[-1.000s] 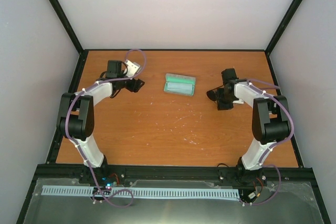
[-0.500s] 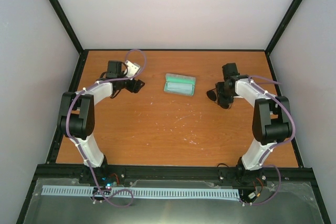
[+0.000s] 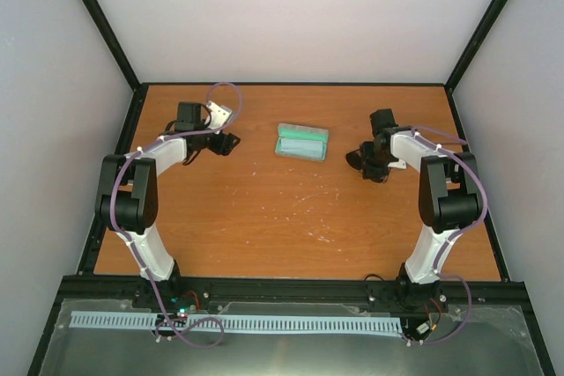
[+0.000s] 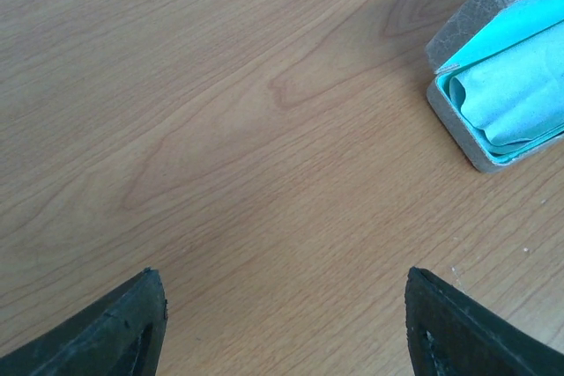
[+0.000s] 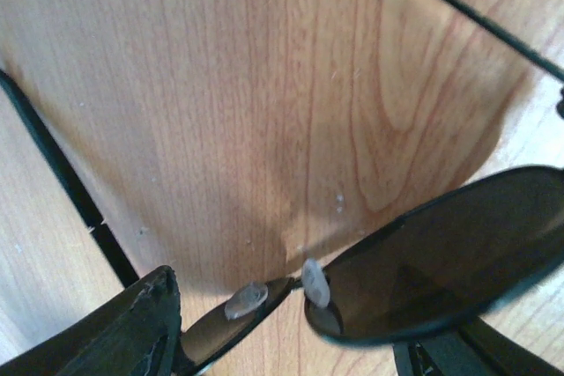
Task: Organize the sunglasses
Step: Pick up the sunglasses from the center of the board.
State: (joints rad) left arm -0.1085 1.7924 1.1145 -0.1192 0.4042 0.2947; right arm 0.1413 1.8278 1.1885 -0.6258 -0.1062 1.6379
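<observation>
The black sunglasses point(image 5: 441, 279) lie at my right gripper point(image 5: 291, 350), bridge and clear nose pads between the two fingers, one dark lens over the right finger. They rest on the table and cast a shadow on it. In the top view they are a dark shape point(image 3: 355, 158) at the tip of the right gripper point(image 3: 366, 163), right of the case. My left gripper point(image 4: 282, 323) is open and empty over bare wood; in the top view the left gripper point(image 3: 227, 143) is left of the case.
The grey case point(image 3: 302, 142) lies open at the middle back, its mint-green inside up. In the left wrist view the case point(image 4: 458, 129) shows at the upper right with a pale blue cloth point(image 4: 507, 85) folded inside it.
My right gripper has shifted slightly back and left, and the right arm's elbow has swung. The left arm has barely moved.
</observation>
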